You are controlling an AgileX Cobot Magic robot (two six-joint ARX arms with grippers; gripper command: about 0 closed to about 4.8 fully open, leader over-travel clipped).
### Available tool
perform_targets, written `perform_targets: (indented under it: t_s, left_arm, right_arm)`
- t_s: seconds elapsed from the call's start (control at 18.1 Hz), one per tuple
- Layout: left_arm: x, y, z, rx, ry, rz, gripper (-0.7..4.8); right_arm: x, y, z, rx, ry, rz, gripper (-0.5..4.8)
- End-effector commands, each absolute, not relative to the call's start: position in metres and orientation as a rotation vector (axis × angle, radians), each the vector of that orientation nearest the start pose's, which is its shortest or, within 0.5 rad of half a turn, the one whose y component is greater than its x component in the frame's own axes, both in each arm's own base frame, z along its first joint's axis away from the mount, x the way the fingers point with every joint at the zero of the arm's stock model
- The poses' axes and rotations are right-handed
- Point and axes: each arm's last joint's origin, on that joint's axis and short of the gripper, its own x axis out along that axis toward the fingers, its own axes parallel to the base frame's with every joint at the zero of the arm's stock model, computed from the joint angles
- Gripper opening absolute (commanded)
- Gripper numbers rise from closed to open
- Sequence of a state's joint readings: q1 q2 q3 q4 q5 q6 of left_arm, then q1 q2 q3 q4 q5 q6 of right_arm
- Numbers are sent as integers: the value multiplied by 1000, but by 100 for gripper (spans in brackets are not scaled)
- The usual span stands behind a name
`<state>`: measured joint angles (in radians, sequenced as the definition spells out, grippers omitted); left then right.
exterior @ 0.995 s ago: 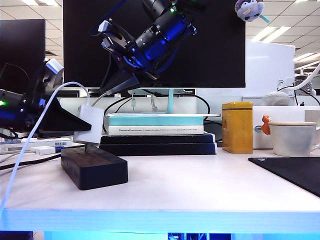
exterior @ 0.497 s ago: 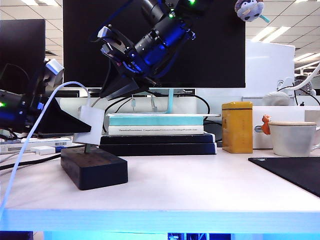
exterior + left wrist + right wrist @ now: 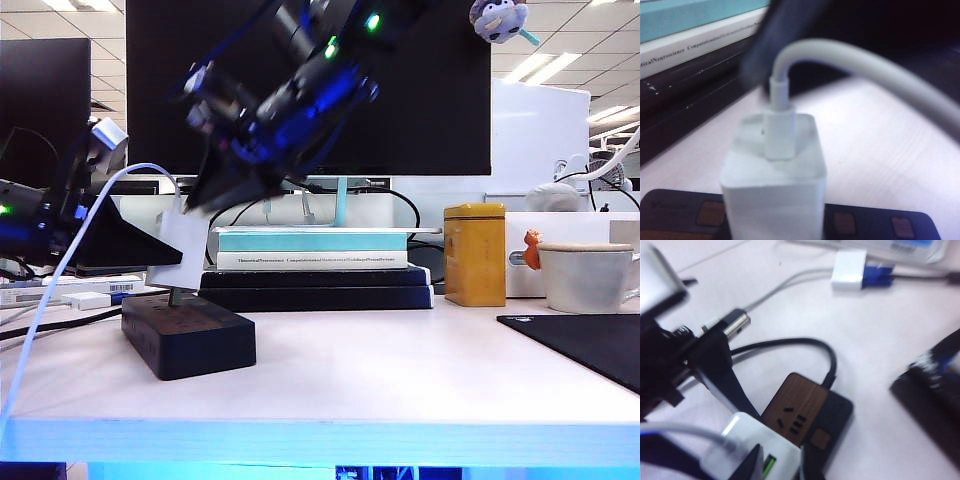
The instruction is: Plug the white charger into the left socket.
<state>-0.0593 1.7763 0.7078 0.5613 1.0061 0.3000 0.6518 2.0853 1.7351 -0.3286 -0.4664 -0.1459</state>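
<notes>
In the exterior view my left gripper (image 3: pixel 150 250) is shut on the white charger (image 3: pixel 180 250) and holds it upright over the black power strip (image 3: pixel 190 335). Its prongs (image 3: pixel 172 295) reach down to the strip's top; I cannot tell if they are in. The charger's cable (image 3: pixel 60 275) arcs away to the left. My right gripper (image 3: pixel 195 205) reaches across from above, its tips at the charger's top. In the right wrist view its dark fingers (image 3: pixel 754 465) stand narrowly apart over the charger (image 3: pixel 765 447). The left socket (image 3: pixel 795 412), beside the black cord, lies uncovered.
A stack of books (image 3: pixel 310 265) stands right behind the strip under a monitor. A yellow tin (image 3: pixel 474 253), a white mug (image 3: pixel 585 277) and a black mat (image 3: pixel 590 345) sit to the right. A small white adapter (image 3: pixel 85 300) lies at the left.
My right arm has swung down and to the left, bringing its gripper from above the books onto the charger's top. The left arm, the charger and the strip have stayed put.
</notes>
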Motion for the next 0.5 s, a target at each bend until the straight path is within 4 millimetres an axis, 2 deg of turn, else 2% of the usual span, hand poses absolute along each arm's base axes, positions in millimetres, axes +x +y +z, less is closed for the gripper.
perform_targets:
  t_s: [0.06,0.5]
  left_arm:
    - [314,-43,134,15,337,-1100,131]
    - [312,-43,131,-7,380,-1099,130]
  right_arm:
    - [368,305,238,-180,648,1138,-2]
    - [360,305,231,-197,742,1145,-5]
